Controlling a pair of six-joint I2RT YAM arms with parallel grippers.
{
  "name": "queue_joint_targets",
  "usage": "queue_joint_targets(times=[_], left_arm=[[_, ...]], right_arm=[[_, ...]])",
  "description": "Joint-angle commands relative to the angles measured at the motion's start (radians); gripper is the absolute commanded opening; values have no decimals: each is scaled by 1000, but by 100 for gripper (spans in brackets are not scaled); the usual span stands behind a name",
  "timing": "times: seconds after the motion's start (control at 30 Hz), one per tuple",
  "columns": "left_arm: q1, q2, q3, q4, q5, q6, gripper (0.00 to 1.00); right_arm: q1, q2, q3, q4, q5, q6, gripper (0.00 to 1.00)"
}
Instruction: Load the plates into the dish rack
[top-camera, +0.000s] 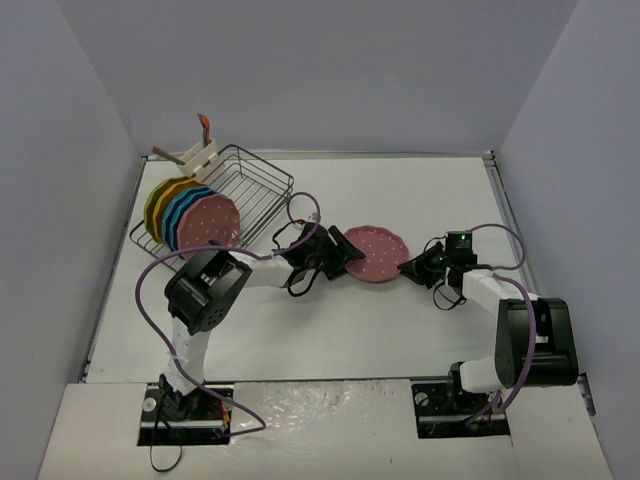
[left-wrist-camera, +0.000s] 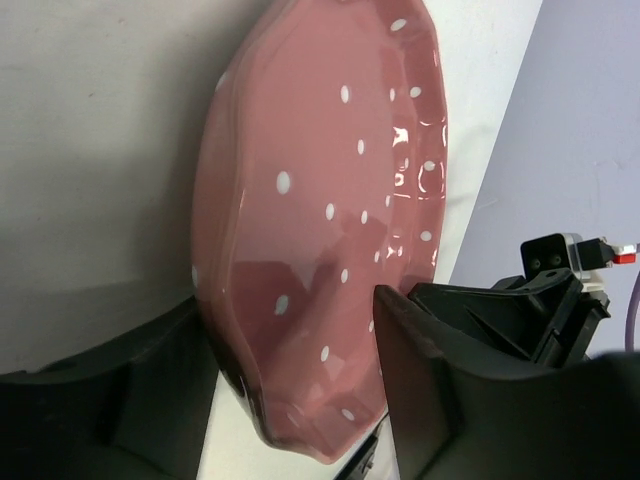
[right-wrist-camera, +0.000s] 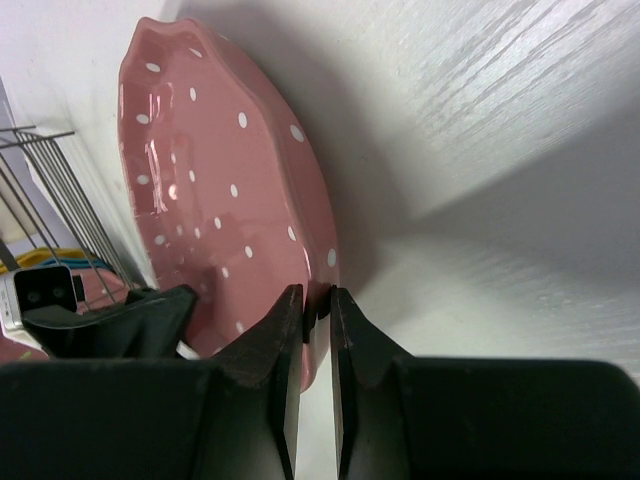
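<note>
Though tight in the right gripper (top-camera: 406, 266) at one rim, pink plate (top-camera: 375, 252) between the jaws of the left gripper (top-camera: 342, 256); grip there unclear.

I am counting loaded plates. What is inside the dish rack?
The dish rack holds plates on edge: yellow-green plates behind, teal blue plates next, a pink plate in front. It covers most of the others, so their number is hidden.

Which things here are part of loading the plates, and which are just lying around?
Job: loose pink plate, racked plates, rack, left gripper, right gripper.
Just there: utensil in the caddy, purple cables.
</note>
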Motion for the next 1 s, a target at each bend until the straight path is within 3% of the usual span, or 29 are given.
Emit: queue_joint_targets(times=[0.0, 0.1, 0.2, 0.27, 0.33, 0.57, 0.7, 0.77, 0.97], left_arm=[[-11, -56, -11, 167, -23, -37, 38], [-12, -71, -56, 213, -48, -40, 15], [-12, -84, -82, 258, -60, -44, 10], [-13, -97, -97, 279, -63, -49, 5], [-16, -112, -103, 299, -62, -47, 1], [-19, -202, -93, 281, -69, 31, 0], [-19, -280, -87, 250, -69, 110, 0], [-20, -336, -72, 197, -67, 197, 0], [-19, -505, -30, -53, -133, 505, 0]], right_arm=[[6, -75, 10, 140, -111, 27, 0], [5, -76, 2, 140, -120, 17, 0], [6, -88, -5, 132, -120, -1, 0], [5, -98, -10, 118, -114, -19, 5], [5, -113, -13, 101, -101, -46, 19], [5, -196, -4, 23, -36, -148, 73], [6, -255, 40, -53, 20, -218, 95], [5, -280, 72, -88, 36, -251, 100], [5, -359, 152, -121, 58, -353, 100]])
